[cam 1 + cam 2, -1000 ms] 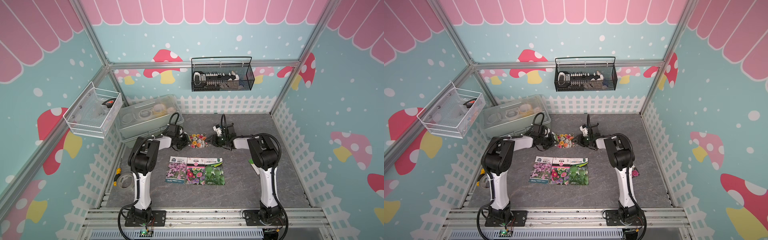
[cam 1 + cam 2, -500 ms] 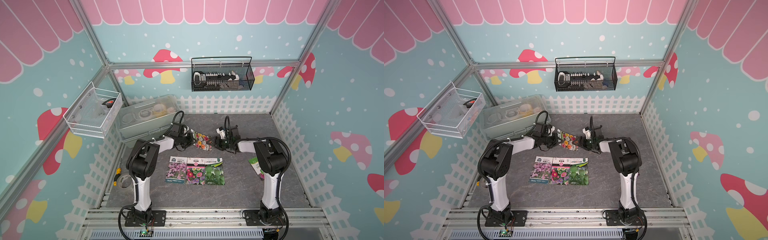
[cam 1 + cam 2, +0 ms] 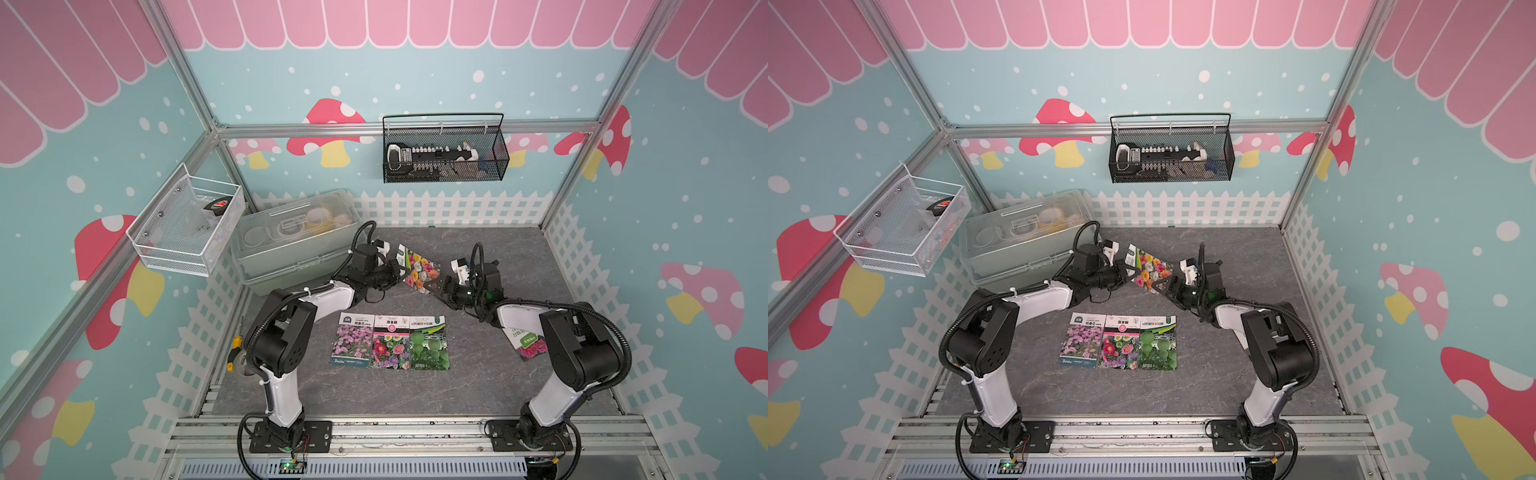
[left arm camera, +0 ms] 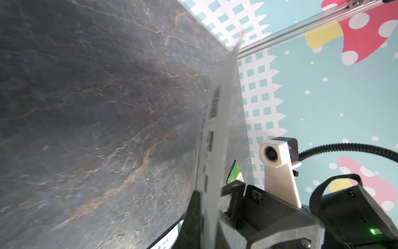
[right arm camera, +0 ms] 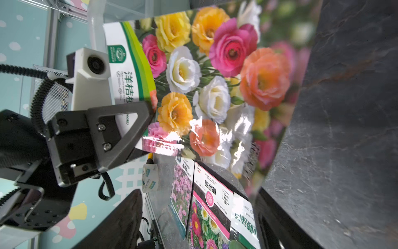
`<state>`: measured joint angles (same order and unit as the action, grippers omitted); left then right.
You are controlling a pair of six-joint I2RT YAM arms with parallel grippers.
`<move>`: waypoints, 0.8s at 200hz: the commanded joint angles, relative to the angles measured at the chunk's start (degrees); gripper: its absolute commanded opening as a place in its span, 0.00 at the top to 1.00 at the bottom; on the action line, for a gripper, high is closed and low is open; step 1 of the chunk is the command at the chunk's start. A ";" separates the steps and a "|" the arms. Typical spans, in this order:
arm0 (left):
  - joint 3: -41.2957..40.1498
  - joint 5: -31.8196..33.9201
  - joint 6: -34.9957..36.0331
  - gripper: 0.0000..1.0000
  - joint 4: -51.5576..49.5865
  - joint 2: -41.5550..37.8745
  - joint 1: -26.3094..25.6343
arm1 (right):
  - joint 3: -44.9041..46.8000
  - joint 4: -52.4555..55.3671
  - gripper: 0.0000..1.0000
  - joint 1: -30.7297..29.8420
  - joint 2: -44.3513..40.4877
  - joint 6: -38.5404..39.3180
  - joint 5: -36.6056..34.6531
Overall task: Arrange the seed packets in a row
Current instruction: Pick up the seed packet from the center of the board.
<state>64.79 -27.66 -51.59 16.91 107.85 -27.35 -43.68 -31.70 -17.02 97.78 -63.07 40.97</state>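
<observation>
A packet printed with roses [image 3: 417, 270] was held clear of the table [image 3: 478, 374] near the back middle, tilted, with its picture side turned toward the right arm. It was pinched at its white and green label edge by the left gripper [image 5: 146, 112], whose jaws were pressed together on it. The right gripper [image 3: 437, 286] was seen just beside the packet's opposite lower corner, its jaws spread wide. Whether that corner was touched could not be told. Three more packets were laid flat in a row at the middle of the table, edges touching: a purple-flower packet [image 3: 352, 345], a pink-flower packet [image 3: 390, 345] and a green-plant packet [image 3: 429, 345]. A fifth packet [image 3: 525, 343] was seen well apart to the right, partly hidden under the right arm. A tape roll [image 5: 149, 177] was seen at the table's left edge.
</observation>
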 commanded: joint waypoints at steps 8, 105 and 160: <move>1.33 8.65 -3.03 1.00 7.95 0.16 -6.88 | 1.20 -10.25 0.22 -1.37 -1.91 -8.56 -1.37; -3.05 23.48 -7.43 1.00 14.31 -3.66 -14.94 | 9.70 -11.62 0.27 -1.62 -13.97 -8.51 -16.28; -6.06 32.66 -9.69 1.00 22.29 -4.32 -20.16 | 16.69 -29.87 0.30 -2.23 -15.31 -15.25 -27.89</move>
<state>59.86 -0.91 -59.16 33.80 105.19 -45.76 -30.26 -48.53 -18.61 84.25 -73.41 21.21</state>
